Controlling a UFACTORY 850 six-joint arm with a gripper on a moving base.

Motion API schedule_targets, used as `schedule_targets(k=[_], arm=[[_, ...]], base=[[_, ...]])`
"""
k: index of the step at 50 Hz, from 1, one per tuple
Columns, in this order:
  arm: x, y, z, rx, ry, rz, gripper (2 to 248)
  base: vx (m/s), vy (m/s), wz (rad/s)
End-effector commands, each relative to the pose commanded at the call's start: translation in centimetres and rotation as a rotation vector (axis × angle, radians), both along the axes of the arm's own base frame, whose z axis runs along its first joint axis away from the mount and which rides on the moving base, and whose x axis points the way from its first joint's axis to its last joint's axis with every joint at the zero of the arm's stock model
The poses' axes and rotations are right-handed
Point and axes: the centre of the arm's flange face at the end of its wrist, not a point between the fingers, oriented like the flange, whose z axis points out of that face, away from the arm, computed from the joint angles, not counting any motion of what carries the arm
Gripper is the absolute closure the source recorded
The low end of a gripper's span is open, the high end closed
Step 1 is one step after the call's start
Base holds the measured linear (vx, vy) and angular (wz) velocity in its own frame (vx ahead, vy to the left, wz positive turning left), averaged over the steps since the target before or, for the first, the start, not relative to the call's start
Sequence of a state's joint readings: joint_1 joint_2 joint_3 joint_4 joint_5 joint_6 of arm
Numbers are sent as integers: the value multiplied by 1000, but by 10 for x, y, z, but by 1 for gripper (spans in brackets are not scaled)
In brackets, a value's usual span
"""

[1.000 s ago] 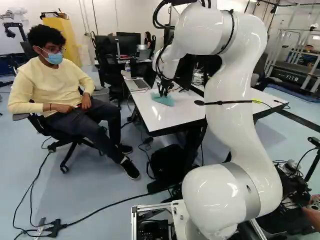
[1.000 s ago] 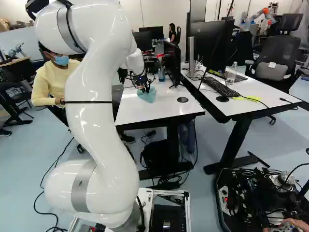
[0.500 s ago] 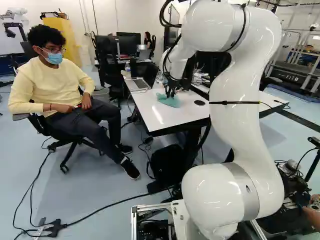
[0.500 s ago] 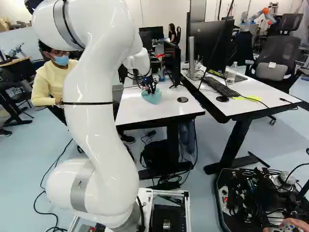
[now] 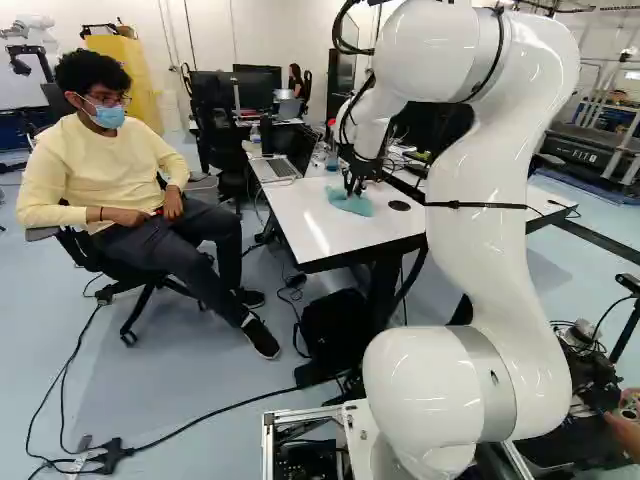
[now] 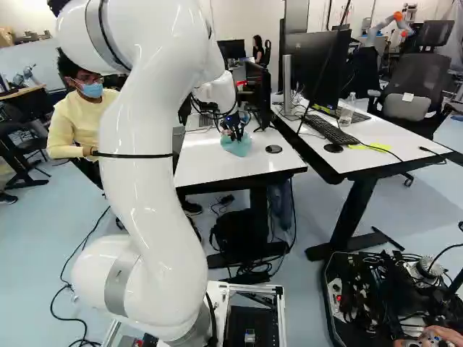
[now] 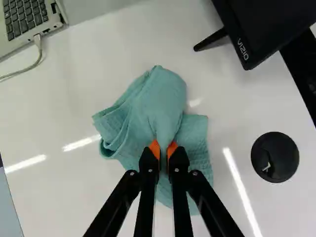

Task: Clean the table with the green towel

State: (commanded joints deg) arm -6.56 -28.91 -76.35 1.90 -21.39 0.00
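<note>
The black two-fingered gripper (image 5: pixel 353 188) held the crumpled green cloth towel (image 7: pixel 163 103) on the glossy white tabletop (image 5: pixel 320 238).
Its jaws stood nearly closed, orange pads (image 7: pixel 154 148) pinching a fold; the towel lay between the silver laptop (image 7: pixel 27 20) and the round black disc (image 7: pixel 275 157).

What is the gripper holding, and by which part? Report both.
The green towel, pinched between the orange-padded fingers by a raised fold near its middle.
</note>
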Motion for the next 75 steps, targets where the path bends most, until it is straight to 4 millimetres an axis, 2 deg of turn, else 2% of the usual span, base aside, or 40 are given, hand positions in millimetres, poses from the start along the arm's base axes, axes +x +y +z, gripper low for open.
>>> schedule_targets(k=[13, 21, 31, 40, 51, 75], arm=[[19, -17, -1, -2, -18, -21, 213], [32, -20, -2, -4, -29, -24, 213], [35, -21, -2, -4, -34, -25, 213], [33, -21, 7, -6, -47, -25, 213], [22, -23, 23, -8, -60, -30, 213], [-30, -13, 58, -10, -77, -27, 213]], base=[[0, 0, 0], [0, 0, 0], [0, 0, 0], [0, 0, 0], [0, 0, 0], [0, 0, 0]])
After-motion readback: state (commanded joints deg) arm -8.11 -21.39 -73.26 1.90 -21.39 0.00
